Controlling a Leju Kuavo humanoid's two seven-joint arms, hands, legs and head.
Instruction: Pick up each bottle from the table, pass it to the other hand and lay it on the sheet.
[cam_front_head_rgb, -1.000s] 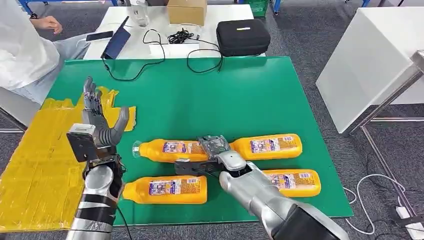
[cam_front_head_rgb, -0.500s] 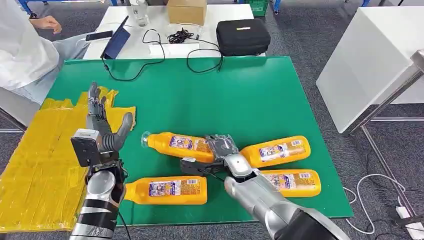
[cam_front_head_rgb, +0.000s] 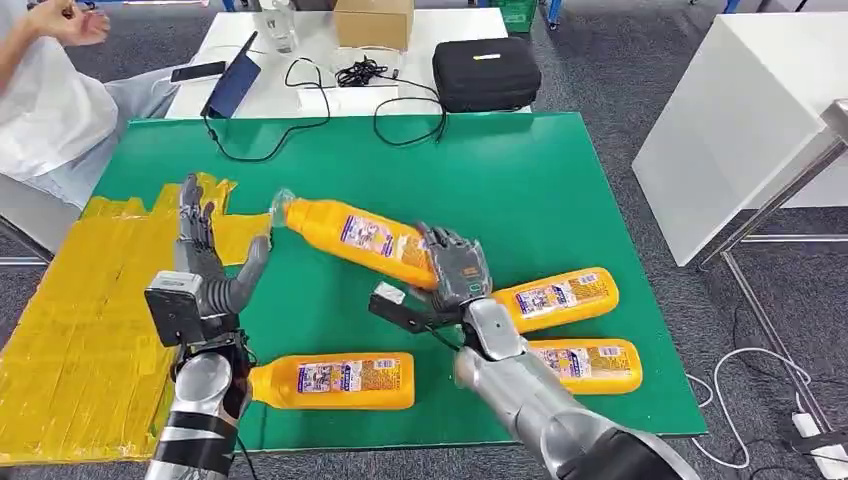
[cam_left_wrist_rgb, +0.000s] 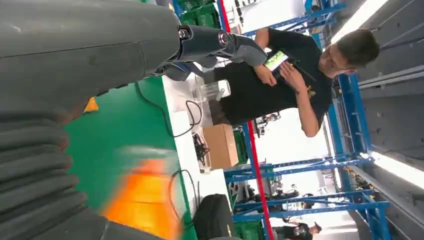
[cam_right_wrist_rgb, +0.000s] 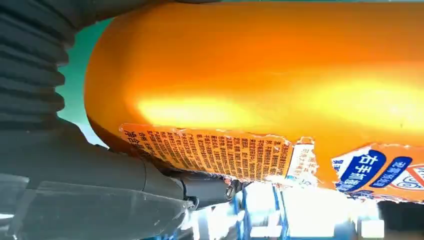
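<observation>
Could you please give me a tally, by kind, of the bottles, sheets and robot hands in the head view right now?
Orange bottles: 4, one held by the right hand at, three lying on the green table at
Yellow sheet: 1
Robot hands: 2, counting the left hand
Total: 7

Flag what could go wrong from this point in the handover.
1. The right hand grips the lifted bottle near its base, so the long capped end hangs out tilted; it could pivot or slip before the handover.
2. The left hand waits open, but the cap arrives close to its thumb; a closure on the narrow neck may be weak.
3. Three bottles lie below on the green table; a drop could knock them.
</observation>
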